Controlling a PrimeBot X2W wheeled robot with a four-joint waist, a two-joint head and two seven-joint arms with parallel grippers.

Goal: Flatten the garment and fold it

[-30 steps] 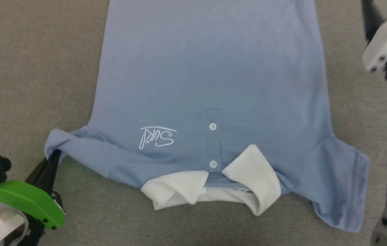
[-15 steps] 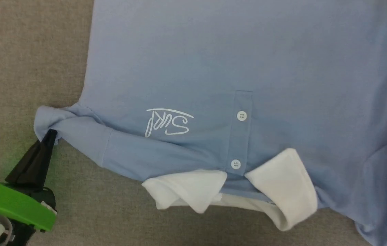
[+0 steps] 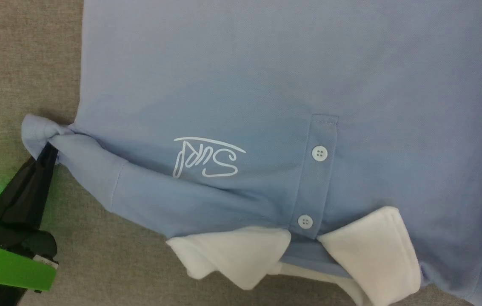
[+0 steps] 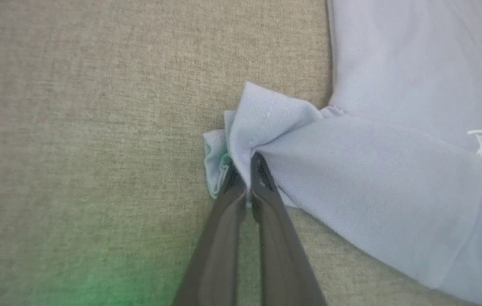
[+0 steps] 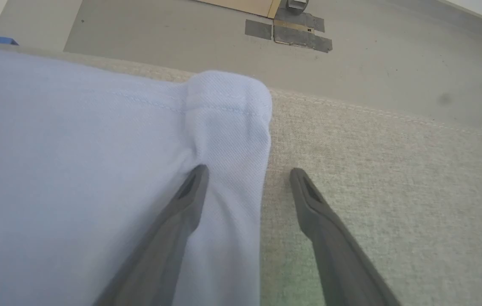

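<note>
Sleeve pinched at one end, other gripper spread

Light blue short-sleeved polo shirt (image 3: 241,85) lies front-up and mostly flat on a grey-beige woven cloth surface (image 3: 11,63). Its white collar (image 3: 232,255) sits at the near edge. A white cursive logo (image 3: 206,157) and two white buttons (image 3: 319,153) show on the chest. The left gripper (image 4: 247,170) has its dark fingers pressed together on the bunched end of the sleeve (image 3: 36,129), which stretches into a ridge toward the chest. On the other side, the right gripper (image 5: 249,171) stands spread. One finger is over a hemmed corner of the shirt and the other over bare cloth. I cannot tell whether they touch. Grey floor (image 5: 181,34) lies beyond.
</note>
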